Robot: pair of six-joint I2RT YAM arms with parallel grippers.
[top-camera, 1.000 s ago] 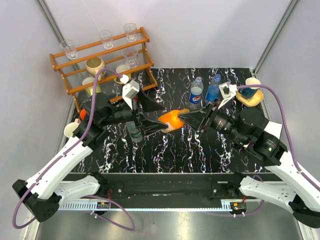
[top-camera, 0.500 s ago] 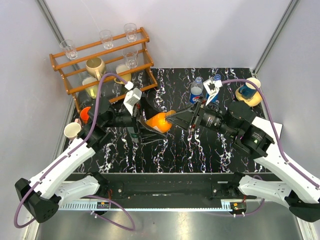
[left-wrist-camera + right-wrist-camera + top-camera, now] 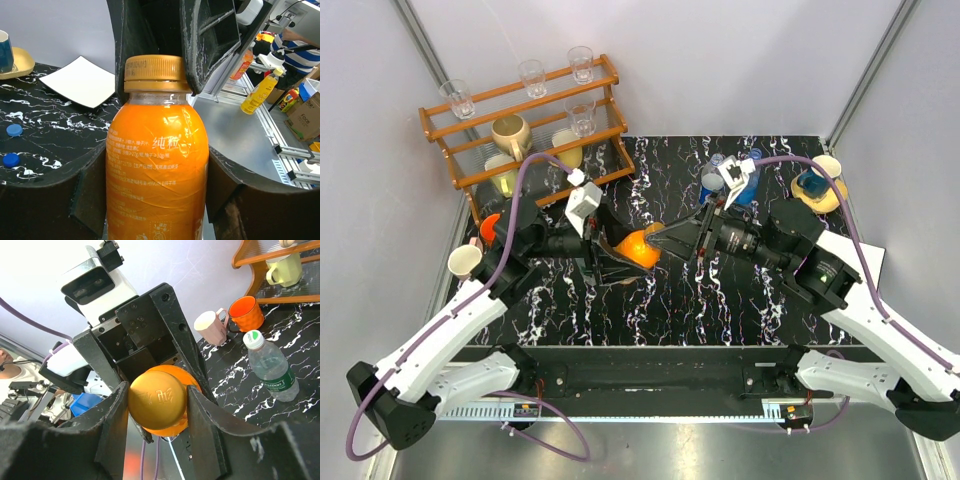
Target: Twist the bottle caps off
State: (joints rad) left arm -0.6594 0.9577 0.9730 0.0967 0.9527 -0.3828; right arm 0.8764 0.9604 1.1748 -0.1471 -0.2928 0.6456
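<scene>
1. Left tool is clenched on the body of the squat orange bottle. The bottle hangs over mid-bench, close to level by the look of it, neck toward the right arm.
2. Right tool is closed round the orange cap. Its fingers flank the cap on both sides, and the wrist view shows no gap, so I read it as gripping.
3. Risk: the bottle looks full and its film is smooth. Twist torque could spin the body in the left tool instead of breaking the seal.
4. Risk: the hold on the cap is shallow. If the wrist axis sits off the neck axis, the fingers could cam off.
5. Risk: the bottle is near level and squeezed. Once the cap frees, juice could spurt onto bench and tools.
6. Bench is black marble-pattern with white veins. The green-label bottle sits nearby, cap on, upright. Also there are two loose blue caps and a white square plate.
7. Farther back, the blue-red-label bottle and translucent blue bottle are partly hidden. A blue cup sits on a yellow saucer.
8. At far left is a wooden rack with glasses. Plain pale walls close in the cell.
</scene>
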